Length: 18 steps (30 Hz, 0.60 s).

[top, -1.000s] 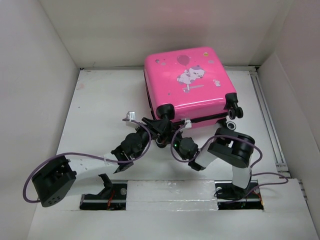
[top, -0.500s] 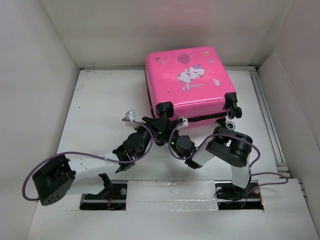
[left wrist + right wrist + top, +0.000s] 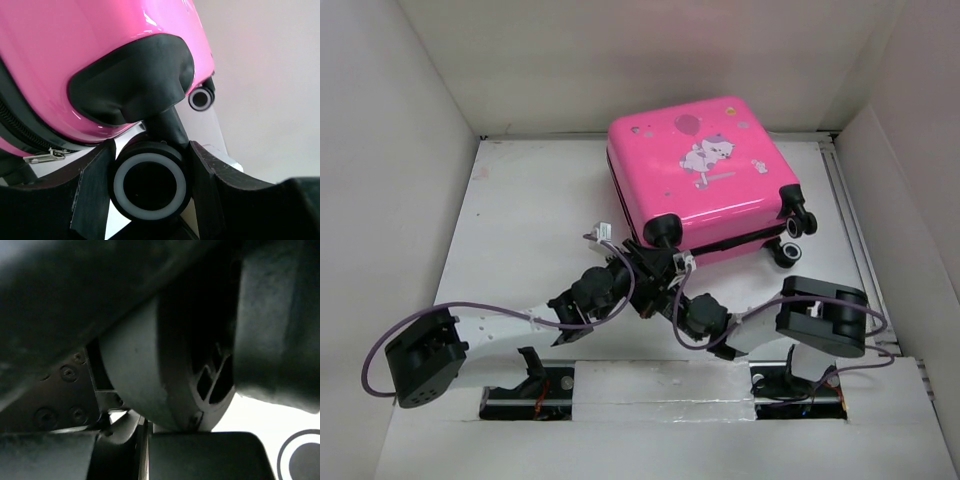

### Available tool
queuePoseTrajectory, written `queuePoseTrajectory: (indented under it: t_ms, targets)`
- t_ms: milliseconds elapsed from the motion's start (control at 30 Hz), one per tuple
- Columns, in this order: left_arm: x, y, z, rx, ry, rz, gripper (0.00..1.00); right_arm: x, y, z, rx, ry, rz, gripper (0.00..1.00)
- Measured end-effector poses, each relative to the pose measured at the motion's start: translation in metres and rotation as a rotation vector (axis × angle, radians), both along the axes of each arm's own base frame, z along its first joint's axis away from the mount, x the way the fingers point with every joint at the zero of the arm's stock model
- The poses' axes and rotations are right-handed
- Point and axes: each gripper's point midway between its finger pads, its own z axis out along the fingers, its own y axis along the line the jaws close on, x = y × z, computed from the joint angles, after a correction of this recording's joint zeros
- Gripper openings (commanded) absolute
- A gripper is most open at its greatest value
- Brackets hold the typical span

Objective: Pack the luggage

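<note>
The hot-pink luggage [image 3: 705,170] lies closed on the table, lid up, its cartoon animal and balloon showing. My left gripper [image 3: 656,266] is at its near left corner. In the left wrist view its fingers [image 3: 92,185] press both sides of a black caster wheel with a white ring [image 3: 150,182], under the pink shell [image 3: 75,45]. My right gripper [image 3: 668,292] is tucked low against the left wrist. In its own view its jaws [image 3: 145,445] are together, with nothing between them, under a grey round housing [image 3: 145,370].
Two more caster wheels [image 3: 798,224] stick out at the suitcase's near right corner. A metal zipper pull [image 3: 42,157] hangs from the black zipper trim. White walls enclose the table on three sides. The arm bases [image 3: 660,385] and cables sit at the near edge.
The suitcase has shifted and turned a little to the right with its wheel in my left gripper. The right arm has moved toward the near edge, its elbow swinging right and its gripper sliding under the left wrist.
</note>
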Motion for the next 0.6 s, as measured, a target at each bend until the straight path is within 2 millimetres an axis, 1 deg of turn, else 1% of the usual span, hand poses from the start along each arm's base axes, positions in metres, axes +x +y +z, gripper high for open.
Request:
queuePoseTrajectory:
  t_ms: [67, 100, 133, 167, 200, 233, 267, 300, 333, 367, 433, 467, 500, 567, 600]
  targets:
    - [0.006, 0.004, 0.000, 0.004, -0.006, 0.027, 0.00, 0.007, 0.005, -0.002, -0.006, -0.008, -0.017, 0.02]
    - [0.007, 0.005, -0.002, 0.011, -0.006, 0.033, 0.00, 0.008, 0.006, -0.003, -0.007, -0.006, -0.022, 0.09]
    - [0.007, 0.006, -0.004, 0.026, -0.006, 0.034, 0.01, 0.008, 0.005, -0.004, -0.009, -0.003, -0.028, 0.24]
    - [0.007, 0.007, -0.003, 0.027, -0.008, 0.034, 0.11, 0.007, 0.006, -0.004, -0.009, -0.001, -0.032, 0.31]
    - [0.005, 0.008, -0.003, 0.054, -0.002, 0.028, 0.25, 0.006, 0.005, -0.009, -0.041, -0.006, -0.029, 0.39]
    - [0.004, 0.008, -0.002, 0.076, 0.004, 0.027, 0.44, 0.001, 0.005, -0.011, -0.048, -0.003, -0.017, 0.45]
    - [0.003, 0.010, -0.001, 0.106, 0.004, 0.029, 0.75, -0.005, 0.007, -0.009, -0.051, -0.009, 0.003, 0.52]
    - [0.002, 0.013, 0.000, 0.153, 0.003, 0.039, 0.85, -0.010, 0.009, -0.003, -0.046, -0.016, 0.021, 0.55]
    - [0.000, 0.016, 0.002, 0.177, 0.001, 0.043, 0.92, -0.013, 0.009, 0.007, -0.034, -0.031, 0.028, 0.57]
    - [0.000, 0.021, 0.010, 0.185, -0.005, 0.055, 0.99, -0.017, 0.010, 0.019, -0.020, -0.042, 0.043, 0.59]
    - [-0.002, 0.033, 0.028, 0.196, -0.031, 0.069, 0.99, -0.023, 0.017, 0.040, -0.011, -0.059, 0.068, 0.66]
    - [-0.002, 0.040, 0.037, 0.199, -0.043, 0.089, 0.99, -0.026, 0.020, 0.045, -0.025, -0.057, 0.080, 0.67]
    - [-0.002, 0.049, 0.047, 0.195, -0.057, 0.111, 0.99, -0.031, 0.024, 0.047, -0.048, -0.056, 0.099, 0.70]
    - [-0.005, 0.068, 0.059, 0.192, -0.076, 0.153, 0.98, -0.041, 0.030, 0.047, -0.101, -0.046, 0.137, 0.73]
    - [-0.008, 0.076, 0.067, 0.174, -0.086, 0.169, 0.96, -0.048, 0.030, 0.041, -0.146, -0.033, 0.161, 0.74]
